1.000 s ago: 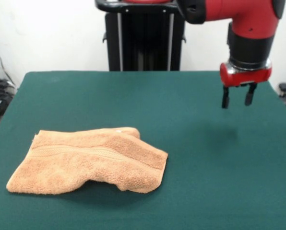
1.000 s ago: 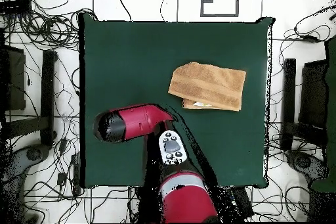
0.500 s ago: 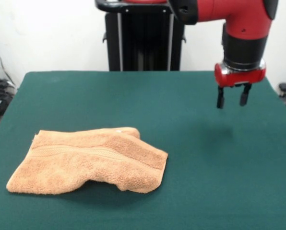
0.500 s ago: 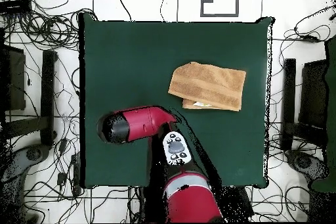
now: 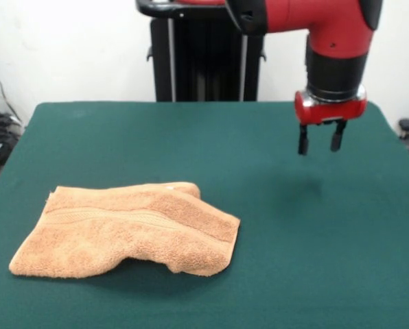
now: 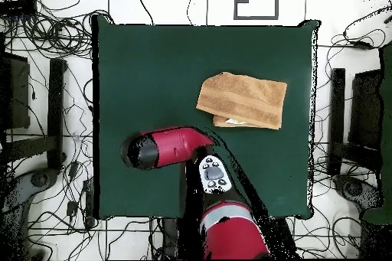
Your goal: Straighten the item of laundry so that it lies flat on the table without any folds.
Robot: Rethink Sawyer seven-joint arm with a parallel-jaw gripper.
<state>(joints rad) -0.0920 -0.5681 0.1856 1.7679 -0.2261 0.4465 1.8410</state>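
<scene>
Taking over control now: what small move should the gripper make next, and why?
Probably travel toward the folded orange-tan terry towel. The open gripper hangs above bare dark green felt table, well apart from the towel, whose top layer lies doubled over.

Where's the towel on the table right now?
In the front view the towel lies folded on the near left part of the green table, well apart from the open claw hanging at upper right.

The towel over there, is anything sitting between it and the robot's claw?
Nothing visible. Only bare green table lies between the open gripper, which hangs in the air above the cloth surface, and the folded towel.
</scene>
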